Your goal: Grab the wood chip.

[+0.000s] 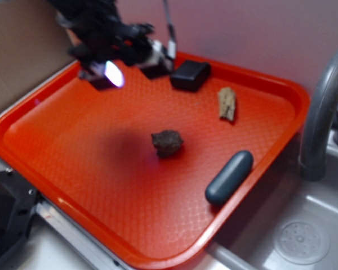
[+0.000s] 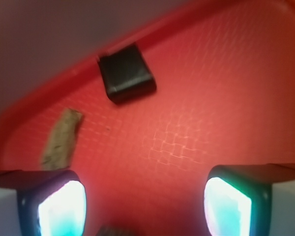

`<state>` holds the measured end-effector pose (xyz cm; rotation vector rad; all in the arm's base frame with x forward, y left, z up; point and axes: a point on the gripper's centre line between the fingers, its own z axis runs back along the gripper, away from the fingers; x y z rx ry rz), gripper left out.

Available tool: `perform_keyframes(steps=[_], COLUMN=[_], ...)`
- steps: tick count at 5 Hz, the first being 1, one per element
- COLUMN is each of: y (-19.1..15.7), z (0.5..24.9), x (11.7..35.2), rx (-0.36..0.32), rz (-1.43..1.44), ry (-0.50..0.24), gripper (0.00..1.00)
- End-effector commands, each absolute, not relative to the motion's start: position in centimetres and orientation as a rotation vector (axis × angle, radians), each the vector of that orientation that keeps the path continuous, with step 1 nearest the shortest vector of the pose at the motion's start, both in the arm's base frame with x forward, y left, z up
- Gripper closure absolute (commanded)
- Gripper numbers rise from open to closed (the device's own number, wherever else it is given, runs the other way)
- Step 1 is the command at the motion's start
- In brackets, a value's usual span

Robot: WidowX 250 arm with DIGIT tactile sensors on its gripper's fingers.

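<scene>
Hovering spread wide and empty over the orange tray's (image 1: 73,146) back corner, the tool (image 2: 145,204) hasn't lined up yet; wood chip (image 1: 227,103) lies near the far rim, beside the black block (image 1: 190,75).

The gripper (image 1: 127,70) is motion-blurred in the exterior view, its arm cut off above; in the wrist view both fingers (image 2: 56,206) run off the bottom edge, one hiding the wood chip's (image 2: 61,137) near end
</scene>
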<state>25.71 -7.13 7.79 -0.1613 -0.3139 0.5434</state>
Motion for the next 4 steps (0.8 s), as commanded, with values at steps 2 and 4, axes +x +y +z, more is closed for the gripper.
perform_keyframes(steps=[2,4], y=[-7.9,-12.4], z=[9.5,6.9], x=[28.1,30.2], rx=[-0.19,-0.143], rz=[0.526,0.482], ry=[-0.344,-0.359], gripper=[0.0,0.0])
